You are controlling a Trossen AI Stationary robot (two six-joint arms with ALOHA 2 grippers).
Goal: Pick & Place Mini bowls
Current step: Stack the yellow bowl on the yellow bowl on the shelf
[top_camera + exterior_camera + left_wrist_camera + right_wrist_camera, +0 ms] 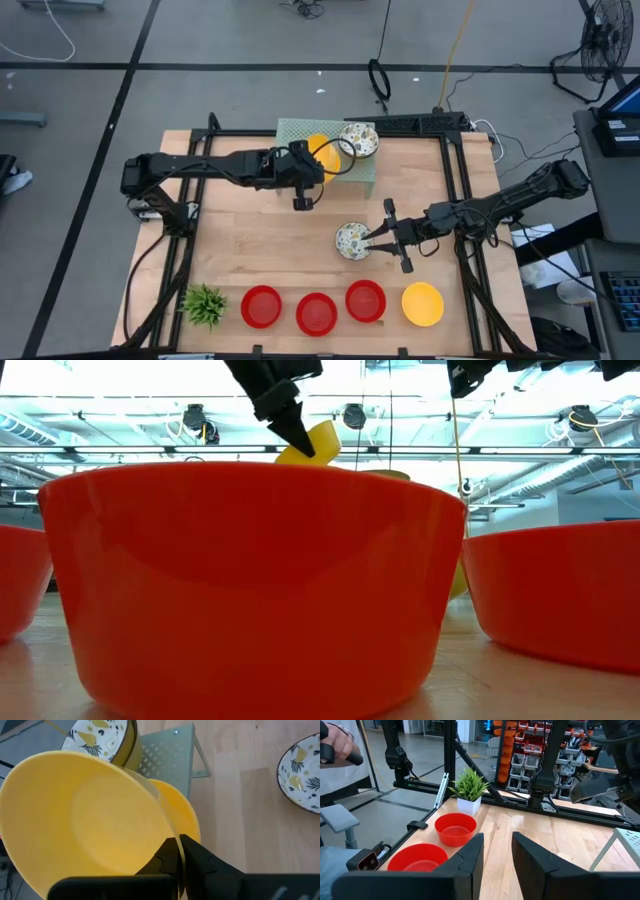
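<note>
Left wrist view alone shows the left pincer (176, 851) clamped on a yellow bowl's (85, 815) rim.

High view looked straight down on the light wooden table (270, 250); low view sat just behind a glossy red bowl (250, 580), sharing that table.

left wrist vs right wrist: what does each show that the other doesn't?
Left wrist only: the left gripper shut on the rim of a yellow bowl, a second yellow bowl under it, the mesh stand, and two patterned bowls.

Right wrist only: the open right gripper, two red bowls, the plant, and a person's hand at the edge.

Both: the wooden table.
</note>
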